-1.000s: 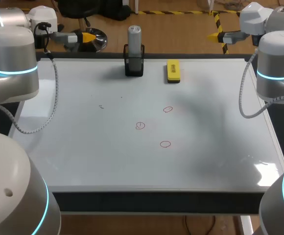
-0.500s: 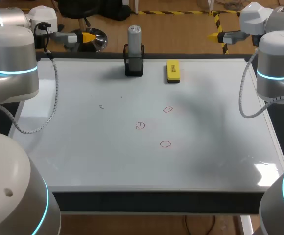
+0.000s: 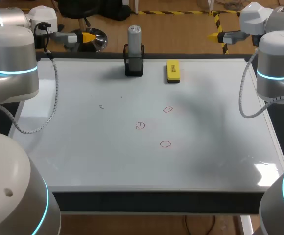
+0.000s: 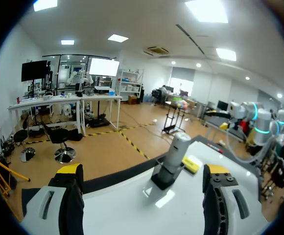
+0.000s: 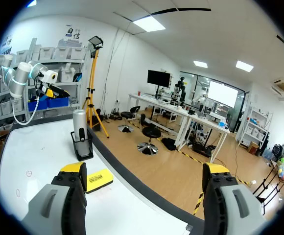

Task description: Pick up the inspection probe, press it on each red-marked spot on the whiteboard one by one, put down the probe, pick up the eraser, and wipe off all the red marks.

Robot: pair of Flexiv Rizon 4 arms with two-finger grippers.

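Note:
The grey inspection probe (image 3: 134, 36) stands upright in a black holder (image 3: 134, 66) at the whiteboard's far edge. Right of it lies the yellow eraser (image 3: 173, 71). Three small red circles sit mid-board: one (image 3: 168, 109), one (image 3: 140, 126), one (image 3: 165, 144). My left gripper (image 3: 85, 37) hangs open past the far left corner, my right gripper (image 3: 214, 35) open past the far right corner. In the left wrist view the probe (image 4: 177, 152) and eraser (image 4: 190, 164) lie ahead of the open left gripper (image 4: 144, 178). In the right wrist view the probe (image 5: 79, 127) and eraser (image 5: 99, 180) lie beside the open right gripper (image 5: 144, 178).
The whiteboard (image 3: 83, 152) covers nearly the whole table. A faint small mark (image 3: 101, 106) shows left of the circles. Both arm bodies rise at the board's left and right sides, with cables hanging over its edges.

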